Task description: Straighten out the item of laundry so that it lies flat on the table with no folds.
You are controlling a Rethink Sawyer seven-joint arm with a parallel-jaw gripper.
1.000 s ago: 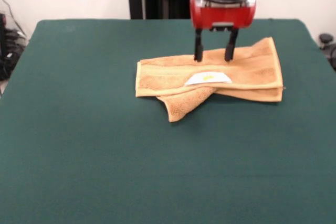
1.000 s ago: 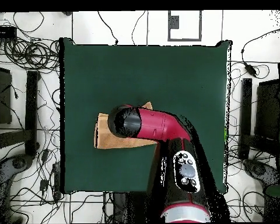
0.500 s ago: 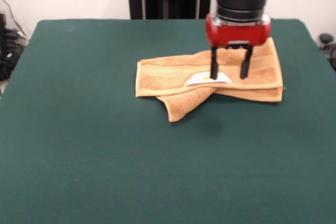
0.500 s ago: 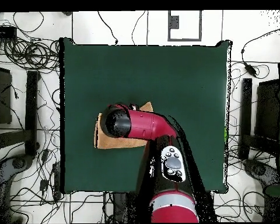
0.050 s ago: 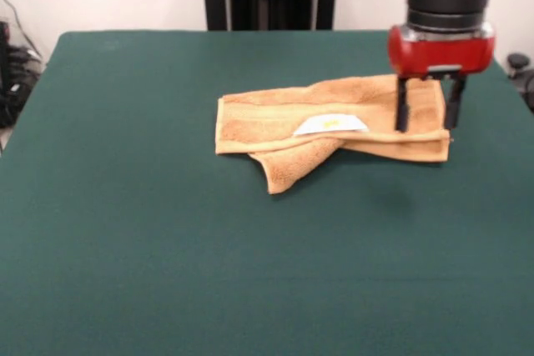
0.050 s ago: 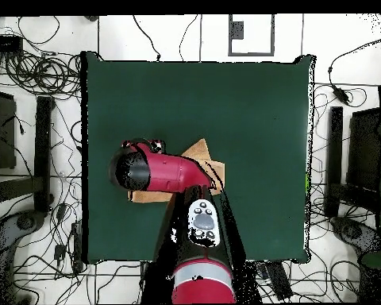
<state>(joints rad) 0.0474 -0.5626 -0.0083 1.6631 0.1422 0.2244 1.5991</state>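
Front view: the towel (image 5: 334, 127) lies right of centre in the upper half of the frame, on the green surface (image 5: 167, 248). It is folded into a long band, with a white label (image 5: 330, 124) on top and a loose corner poking out toward the lower left. The gripper (image 5: 428, 117) hangs over the towel's right end, jaws apart and empty, one tip over the cloth and the other at its right edge. The tips look well above the top fold, not touching it.

Overhead view: the arm (image 6: 166, 171) covers most of the towel (image 6: 203, 155); only a tan corner at centre and a strip at centre-left show. The jaws are hidden here.

The step in hand looks like picking an end to unfold. To do it well, pinch only the upper layer at that edge, lift low, and draw it away from the fold so the lower layer stays put.
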